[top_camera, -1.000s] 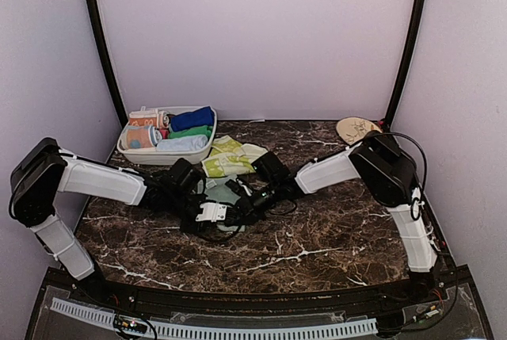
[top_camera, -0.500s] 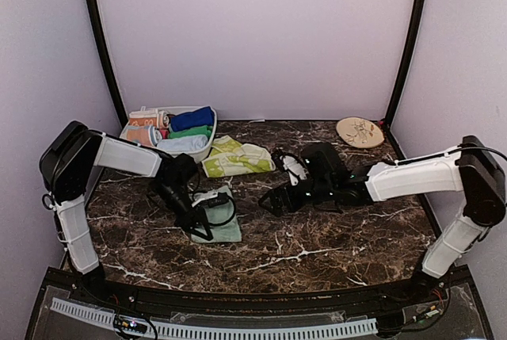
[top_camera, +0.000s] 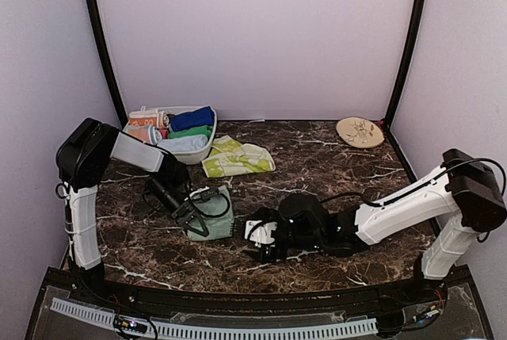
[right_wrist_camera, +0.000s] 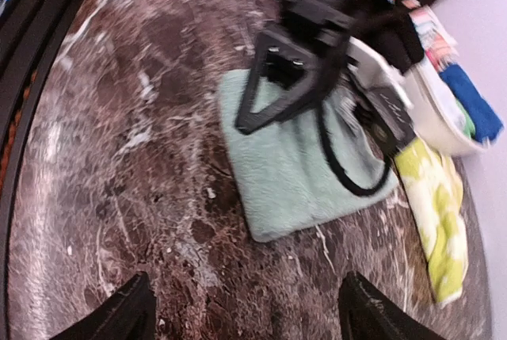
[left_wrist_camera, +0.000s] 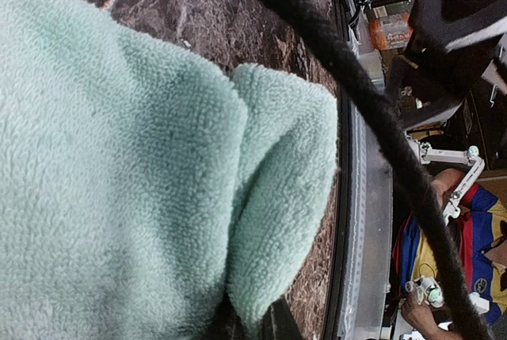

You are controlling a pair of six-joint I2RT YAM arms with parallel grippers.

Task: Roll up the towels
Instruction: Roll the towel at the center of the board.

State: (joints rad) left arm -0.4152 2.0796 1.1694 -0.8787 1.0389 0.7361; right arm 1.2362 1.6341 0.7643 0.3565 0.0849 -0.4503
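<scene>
1. My right gripper (right_wrist_camera: pixel 245 292) had pulled back to the lower middle of the overhead view, jaws spread and empty.
2. My left gripper (top_camera: pixel 190 216) stayed pressed together, apparently pinching the mint green towel (top_camera: pixel 219 215), left of centre.
3. The towel lay flat, so the rolling was still to do.

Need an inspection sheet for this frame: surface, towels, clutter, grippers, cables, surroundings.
Surface: dark marble table, white veins.
Job's things: mint towel folded flat near the left arm; patterned towel lying unrolled beside the basket, which holds more towels, a blue towel among them.
Clutter: beige plate at the far right corner.
Grippers: left gripper shut, seemingly pinching a fold of the mint towel; right gripper open, empty, apart from the towel.
Cables: black cable loops over the mint towel.
Surroundings: lilac walls; a person past the table's near edge.
</scene>
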